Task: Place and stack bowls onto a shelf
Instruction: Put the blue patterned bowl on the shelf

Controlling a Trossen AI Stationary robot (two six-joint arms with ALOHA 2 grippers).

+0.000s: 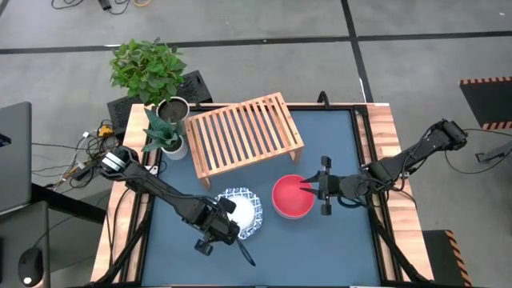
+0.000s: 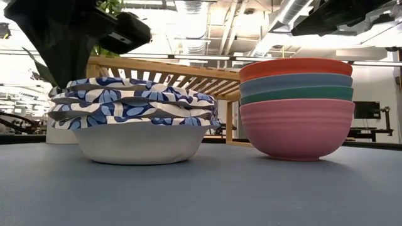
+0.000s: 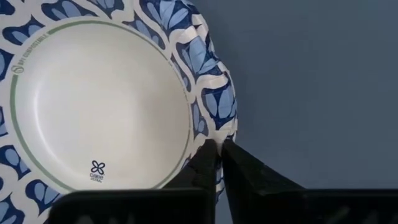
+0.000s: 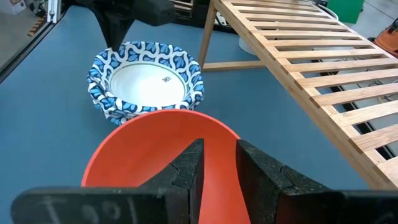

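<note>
A stack of white bowls with blue patterned rims point(image 1: 242, 210) point(image 2: 135, 122) rests on the blue table, near the middle. To its right stands a second stack point(image 2: 296, 107), red on top point(image 1: 293, 197), then blue, teal and pink. The slatted wooden shelf point(image 1: 244, 136) stands behind both stacks with nothing on it. My left gripper point(image 3: 219, 155) is at the white stack's near-left rim, shut on it. My right gripper point(image 4: 217, 149) hangs over the red bowl's right rim point(image 4: 161, 143), fingers a narrow gap apart, with red showing between them. My left gripper pinches the top white bowl's patterned rim point(image 3: 217, 134), one finger on the inner side and one outside over the table. It comes from above, slanting in from the far-left. The stack sits level on the table. My right gripper: I cannot tell whether its fingertips touch the red bowl.
Two potted plants point(image 1: 172, 108) point(image 1: 170, 142) stand at the table's far-left corner, beside the shelf's left end. Bare blue table point(image 1: 312, 248) lies along the near edge and right of the coloured stack. Cables lie off the left edge.
</note>
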